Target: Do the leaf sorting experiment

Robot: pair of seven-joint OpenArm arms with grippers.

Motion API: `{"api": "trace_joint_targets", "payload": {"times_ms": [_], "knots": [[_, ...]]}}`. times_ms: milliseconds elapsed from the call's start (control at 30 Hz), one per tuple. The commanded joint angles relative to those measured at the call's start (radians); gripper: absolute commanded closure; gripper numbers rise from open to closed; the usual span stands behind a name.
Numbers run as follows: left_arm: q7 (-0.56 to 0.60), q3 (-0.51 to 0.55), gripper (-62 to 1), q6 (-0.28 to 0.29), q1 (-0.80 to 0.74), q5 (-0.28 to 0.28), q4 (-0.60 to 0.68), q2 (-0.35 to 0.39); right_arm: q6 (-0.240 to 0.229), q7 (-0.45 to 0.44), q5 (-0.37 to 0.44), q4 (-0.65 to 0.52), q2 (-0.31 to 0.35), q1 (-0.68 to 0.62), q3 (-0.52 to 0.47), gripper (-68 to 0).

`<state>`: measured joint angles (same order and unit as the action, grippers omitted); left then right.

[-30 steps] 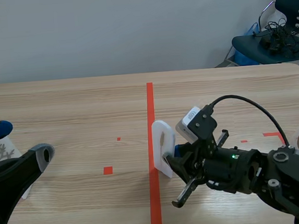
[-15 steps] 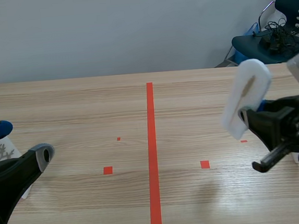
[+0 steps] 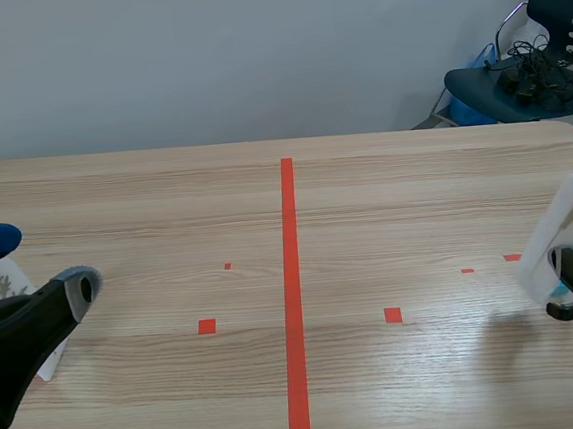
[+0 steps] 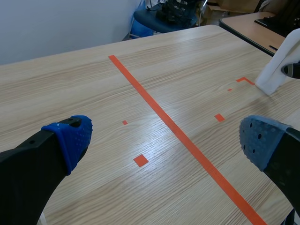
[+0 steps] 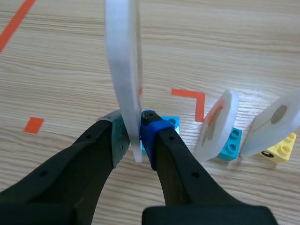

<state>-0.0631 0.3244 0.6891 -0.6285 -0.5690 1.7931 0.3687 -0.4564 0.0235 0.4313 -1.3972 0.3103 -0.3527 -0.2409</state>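
Your right claw is clenched on the thin white oval plastic card, holding it upright by its low edge over the wooden tabletop. Just beside it stand a second white card on a teal toy brick and a third white card on a yellow toy brick. Swing wide and you may knock those over. The grip is small, so the card could tip or slip. Your left claw hangs open, far off. A second ago the card was by the long red line in the middle; now it is at the right side.
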Motion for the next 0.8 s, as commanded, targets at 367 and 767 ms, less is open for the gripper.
{"api": "trace_joint_targets", "payload": {"times_ms": [367, 767], "knots": [[0.014, 0.000, -62.3, 0.002, 0.000, -0.014, 0.026, 0.000, 0.027, -0.067, 0.003, 0.155, 0.014, 0.103, 0.002, -7.8], [0.019, 0.000, -62.3, 0.002, 0.000, -0.014, 0.026, 0.000, -0.053, -0.070, 0.046, 0.070, 0.039, 0.103, -0.061, -26.7]]}}
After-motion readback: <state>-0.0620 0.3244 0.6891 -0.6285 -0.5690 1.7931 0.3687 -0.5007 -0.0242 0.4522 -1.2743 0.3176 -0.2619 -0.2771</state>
